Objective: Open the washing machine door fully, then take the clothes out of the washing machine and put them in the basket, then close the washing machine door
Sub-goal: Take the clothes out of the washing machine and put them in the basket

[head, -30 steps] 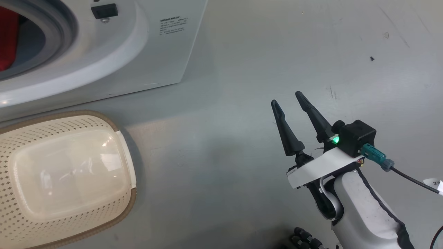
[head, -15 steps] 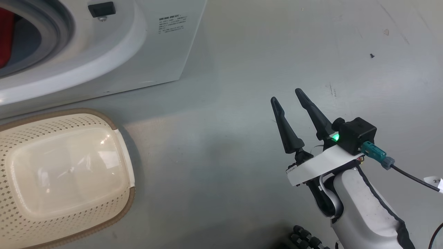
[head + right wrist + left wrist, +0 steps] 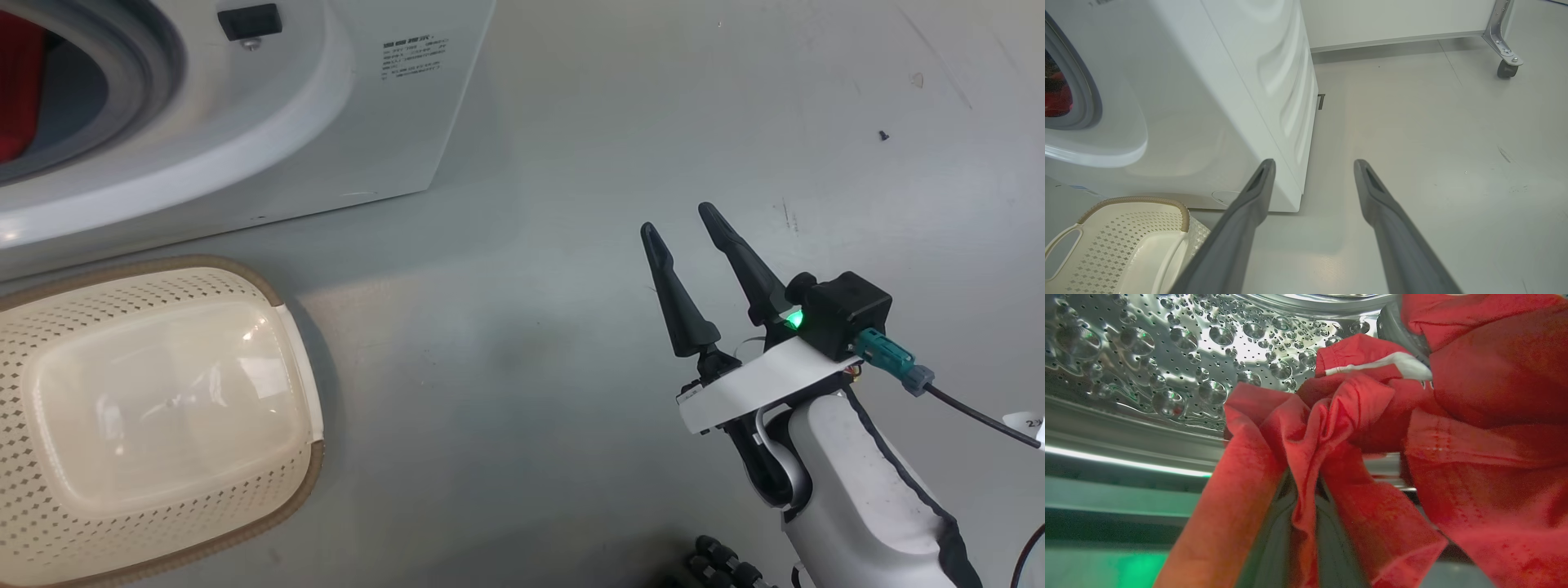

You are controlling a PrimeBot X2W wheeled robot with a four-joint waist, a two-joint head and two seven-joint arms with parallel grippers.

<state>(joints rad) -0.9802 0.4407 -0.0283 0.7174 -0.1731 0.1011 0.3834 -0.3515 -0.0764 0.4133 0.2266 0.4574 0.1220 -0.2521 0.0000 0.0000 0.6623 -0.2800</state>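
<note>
Inside the washing machine's dimpled steel drum, my left gripper is shut on a bunched fold of the red clothes. More red fabric with a white panel lies around it. A strip of the red clothes shows through the grey-ringed drum mouth. The cream basket stands empty on the floor in front of the machine. My right gripper hangs open over bare floor to the machine's right, holding nothing. The right wrist view looks between its spread fingers toward the machine and the basket. The washing machine door is out of view.
Grey floor stretches to the right of the machine. A metal leg on a caster stands at the far right near a white wall. A dark cable trails from my right wrist. A small dark speck lies on the floor.
My left gripper has closed on the red fabric. The head view has shifted slightly; my right gripper stays open and has hardly moved.
</note>
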